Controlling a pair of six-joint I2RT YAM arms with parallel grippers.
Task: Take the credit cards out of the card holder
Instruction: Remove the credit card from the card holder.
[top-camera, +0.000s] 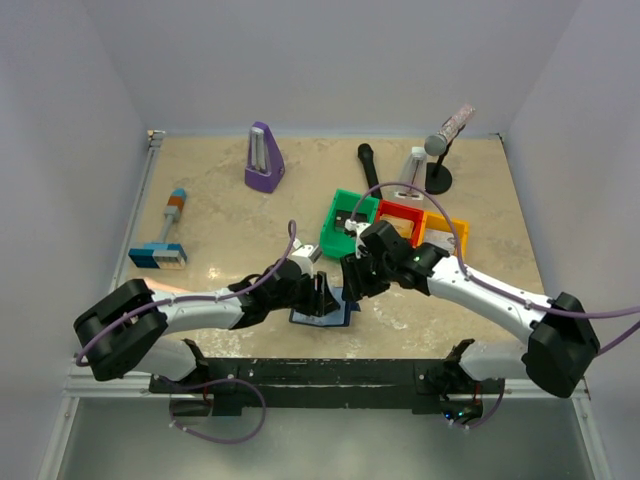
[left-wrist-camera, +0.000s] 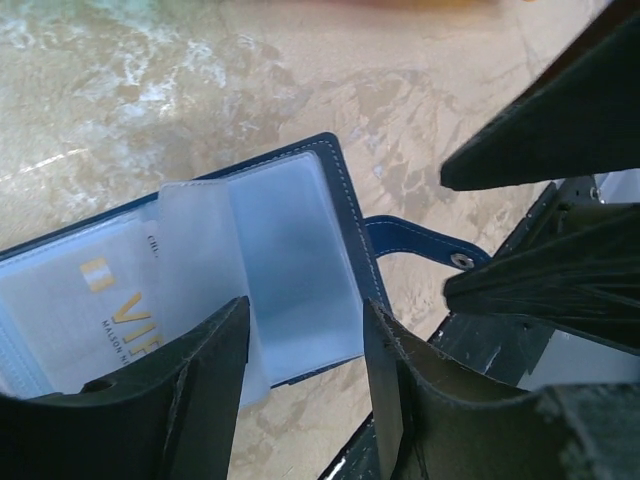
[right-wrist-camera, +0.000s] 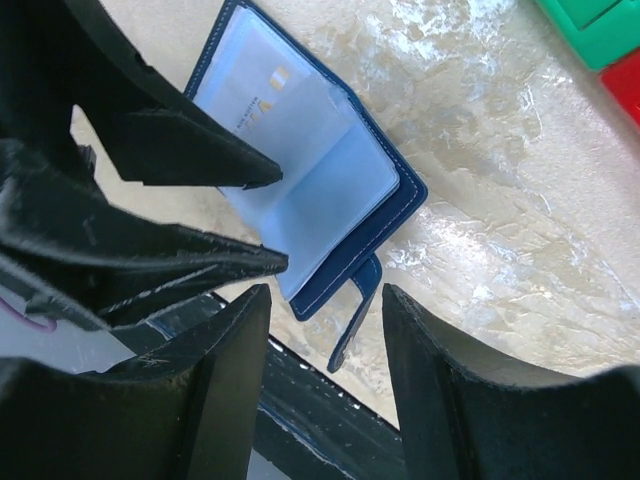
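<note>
The card holder (top-camera: 325, 312) lay open on the counter (top-camera: 230, 225) near its front edge, between the two arms. Its pale plastic sleeves faced up, and its snap tab (left-wrist-camera: 420, 245) curved up off the stone to one side. Through the left wrist camera I saw a card (left-wrist-camera: 105, 300) with gold lettering tucked inside a sleeve on one half. A clear leaf (left-wrist-camera: 200, 265) stood part lifted near the fold.

The left gripper (left-wrist-camera: 305, 335) hung just over the holder with its jaws apart and nothing clamped between them. Whether a finger brushed that leaf I could not tell.

The right gripper (right-wrist-camera: 325, 300) faced it from the other side, close above the holder's tab edge, jaws likewise apart and empty. A green tray (top-camera: 332, 232) sat just beyond both grippers.
</note>
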